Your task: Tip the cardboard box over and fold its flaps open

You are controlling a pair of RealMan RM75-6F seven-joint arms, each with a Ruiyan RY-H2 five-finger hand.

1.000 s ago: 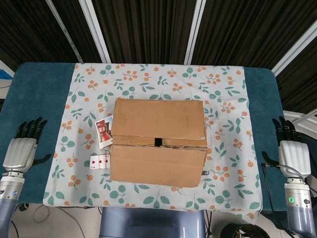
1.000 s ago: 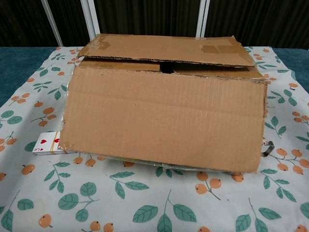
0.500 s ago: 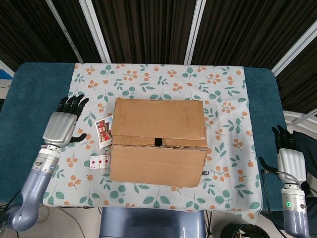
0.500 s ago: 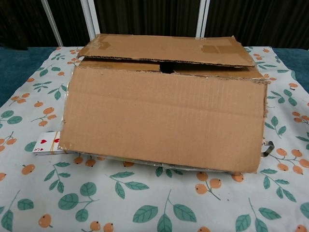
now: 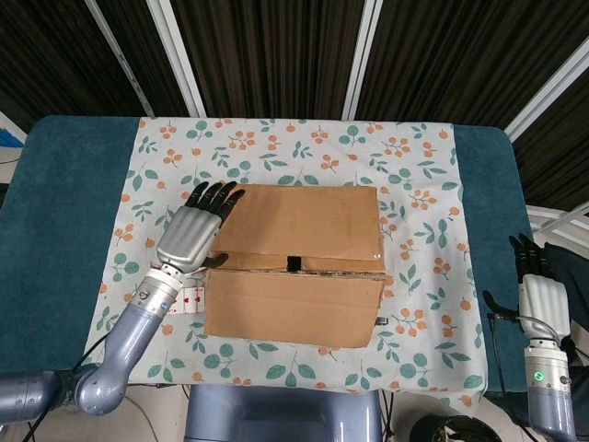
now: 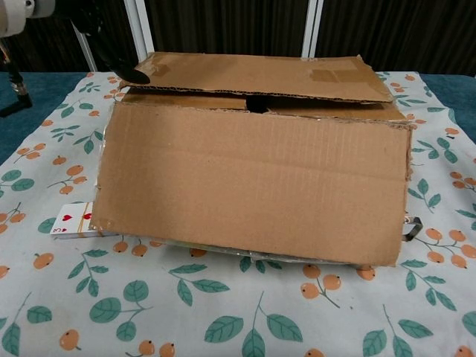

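The brown cardboard box (image 5: pixel 294 262) (image 6: pixel 253 178) lies in the middle of the floral cloth with its flaps closed. A small dark notch shows where the top flaps meet. My left hand (image 5: pixel 194 235) hangs at the box's left top corner, fingers spread and holding nothing; its dark fingertips (image 6: pixel 126 71) reach the corner of the far flap. Whether they touch it I cannot tell. My right hand (image 5: pixel 537 293) stays off the table's right edge, fingers straight and apart, far from the box.
Playing cards (image 5: pixel 188 298) (image 6: pixel 68 222) lie beside the box's left side on the floral cloth (image 5: pixel 433 184). A small dark clip (image 6: pixel 413 228) pokes out at the box's right bottom corner. Teal table surface (image 5: pixel 55 212) flanks the cloth.
My left hand has swept in from the table's left side to the box's left top corner. The right hand has barely shifted. The box has not moved.
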